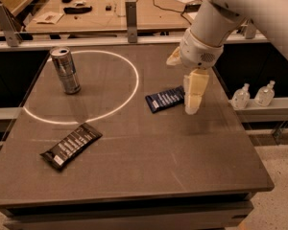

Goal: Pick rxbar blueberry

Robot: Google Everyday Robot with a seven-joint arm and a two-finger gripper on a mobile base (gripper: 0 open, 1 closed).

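Note:
The rxbar blueberry (pixel 165 99), a small flat bar in a dark blue wrapper with white lettering, lies on the dark table (pixel 149 176) right of centre, just outside the white circle. My gripper (pixel 181 86) hangs from the white arm directly over the bar's right end. It is open. One cream finger (pixel 194 92) points down beside the bar's right edge, and the other (pixel 174 57) sticks out behind it. It holds nothing.
A silver can (pixel 66 70) stands upright inside the white circle (pixel 129 87) at the left. A longer black-wrapped bar (pixel 71 145) lies at the front left. Two small clear bottles (pixel 253 96) stand on a ledge right of the table. A cluttered bench is behind.

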